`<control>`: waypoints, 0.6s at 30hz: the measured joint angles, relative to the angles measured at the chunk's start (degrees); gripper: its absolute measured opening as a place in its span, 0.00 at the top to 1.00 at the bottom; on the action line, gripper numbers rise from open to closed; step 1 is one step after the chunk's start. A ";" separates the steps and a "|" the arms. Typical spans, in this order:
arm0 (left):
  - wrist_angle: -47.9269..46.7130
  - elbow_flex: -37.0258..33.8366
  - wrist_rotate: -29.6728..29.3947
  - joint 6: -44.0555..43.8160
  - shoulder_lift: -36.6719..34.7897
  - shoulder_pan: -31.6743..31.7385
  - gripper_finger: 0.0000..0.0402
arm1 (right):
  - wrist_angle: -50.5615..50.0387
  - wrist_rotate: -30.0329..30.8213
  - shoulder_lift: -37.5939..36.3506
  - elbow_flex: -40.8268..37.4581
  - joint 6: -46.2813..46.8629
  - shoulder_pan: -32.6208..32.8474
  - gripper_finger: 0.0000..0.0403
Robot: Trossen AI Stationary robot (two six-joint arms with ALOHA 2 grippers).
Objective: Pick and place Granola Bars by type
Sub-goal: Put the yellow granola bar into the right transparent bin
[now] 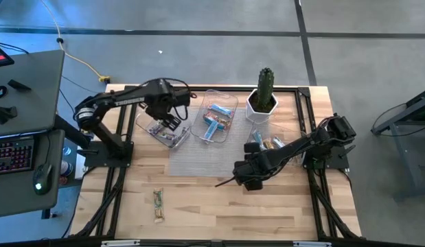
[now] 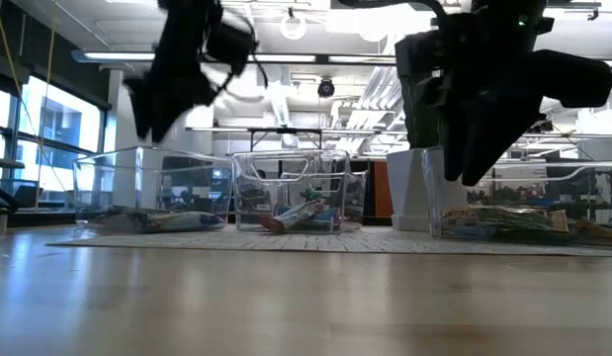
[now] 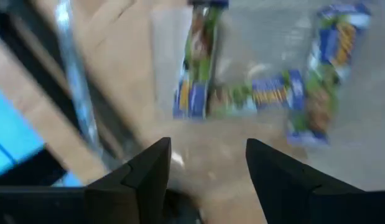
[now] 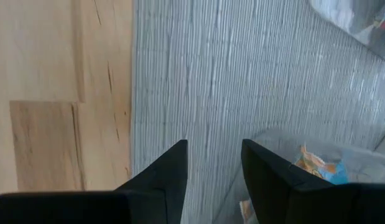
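Wrapped granola bars lie in three clear trays on a grey mat (image 1: 205, 156). The left tray (image 1: 152, 118) holds green-tan bars (image 3: 195, 62) with blue ends. The middle tray (image 1: 229, 130) holds light blue bars (image 1: 213, 123). The right tray (image 1: 253, 137) holds more bars (image 1: 267, 143). One green-tan bar (image 1: 158, 204) lies flat on the bare wood near the table's near edge. My left gripper (image 3: 208, 146) hangs open and empty above the left tray. My right gripper (image 4: 214, 146) is open and empty over the mat, just near-side of the right tray.
A cactus in a white pot (image 1: 261, 101) stands at the far side, between the middle and right trays. Black frame rails (image 1: 312, 130) run along the table's sides. A desk with a keyboard (image 1: 13, 152) stands off the table's left edge. Bare wood (image 1: 267, 213) lies toward the near edge.
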 joint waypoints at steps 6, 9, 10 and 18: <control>-1.09 7.25 0.69 -8.61 -5.11 -11.84 0.50 | 1.92 0.64 0.00 0.00 0.92 0.00 0.67; -0.79 6.27 -2.84 -20.33 -8.01 -21.74 0.50 | 1.89 0.80 0.00 0.00 0.92 0.00 0.67; -1.05 5.62 -4.16 -24.52 -8.55 -25.39 0.50 | 1.88 0.85 0.00 0.01 0.92 0.00 0.67; 9.00 -2.26 -7.96 -45.77 -8.08 -52.39 0.50 | 2.33 2.84 0.00 0.02 0.88 -0.01 0.67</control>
